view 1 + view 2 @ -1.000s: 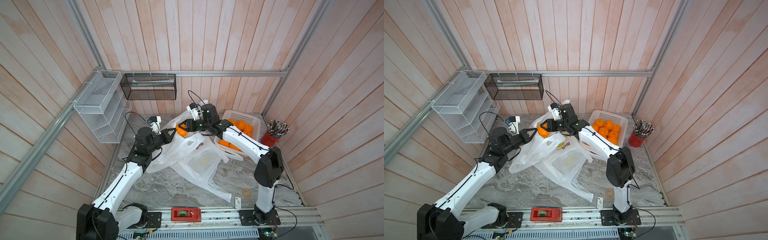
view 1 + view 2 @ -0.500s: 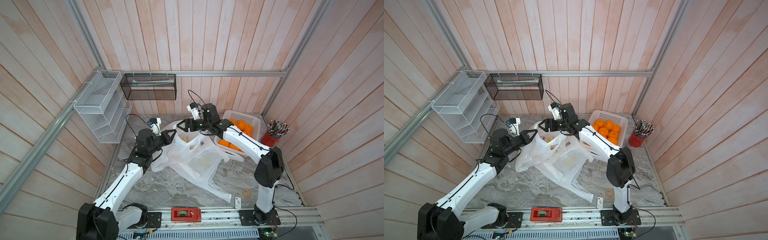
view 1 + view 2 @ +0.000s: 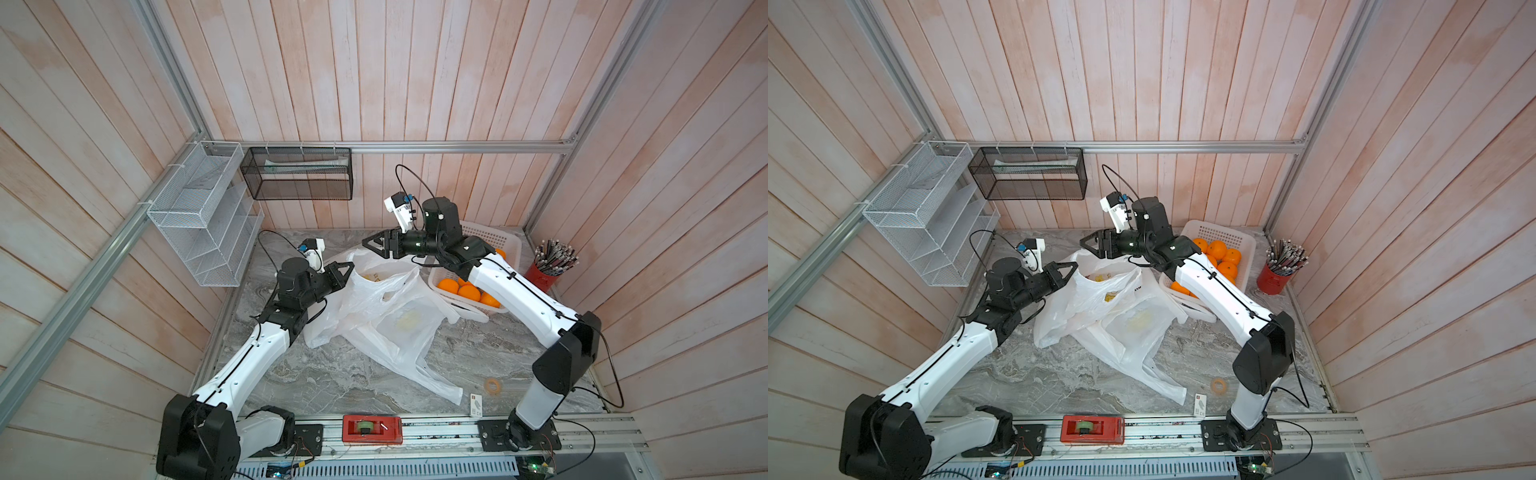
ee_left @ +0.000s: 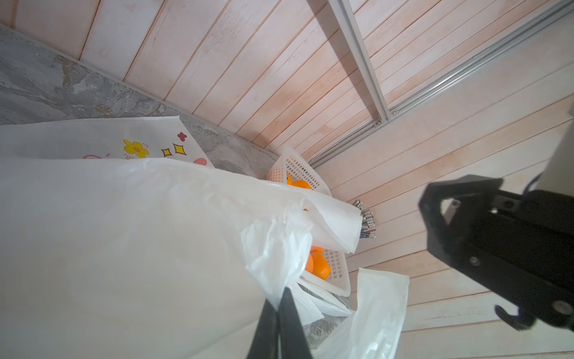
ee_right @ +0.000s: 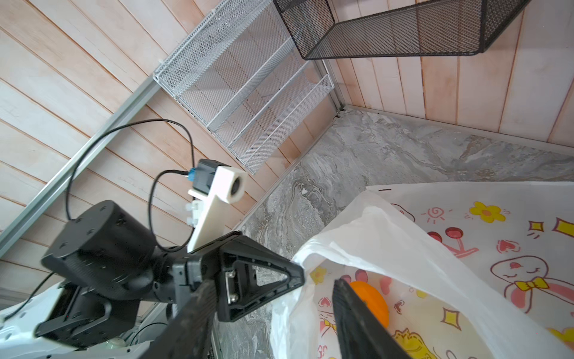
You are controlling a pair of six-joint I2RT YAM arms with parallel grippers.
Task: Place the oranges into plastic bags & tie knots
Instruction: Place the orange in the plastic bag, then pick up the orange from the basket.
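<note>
The plastic bags [image 3: 409, 328] lie heaped at the middle of the grey marbled bench [image 3: 328, 382]. They overlap one another, and one handle strip trails off toward 5 o'clock. The upper bag [image 3: 1096, 297] is lifted at its 9 o'clock edge by the left end effector [image 3: 1070, 270]. The left wrist view shows this end effector's two black fingers [image 4: 289, 323] pressed together, with a gathered fold of the thin white film pinched between them.

The right end effector [image 3: 370, 245] hangs over the upper bag's 12 o'clock rim and points toward 9 o'clock. Its jaws stand well apart and nothing is between them. In the right wrist view both dark fingers [image 5: 357, 320] frame the bag's open mouth.

Inside the bag, a single orange [image 5: 371, 300] rests on film printed with bunnies, cherries and yellow flowers. It is partly hidden behind one finger.

The other oranges [image 3: 1221, 255] sit packed together in a white perforated basket [image 3: 1227, 237] at about 2 o'clock on the bench, just beside the bags. The right arm crosses above the basket and hides part of it. A red cup of pencils [image 3: 546, 276] stands near the basket at 3 o'clock, against the side wall.
</note>
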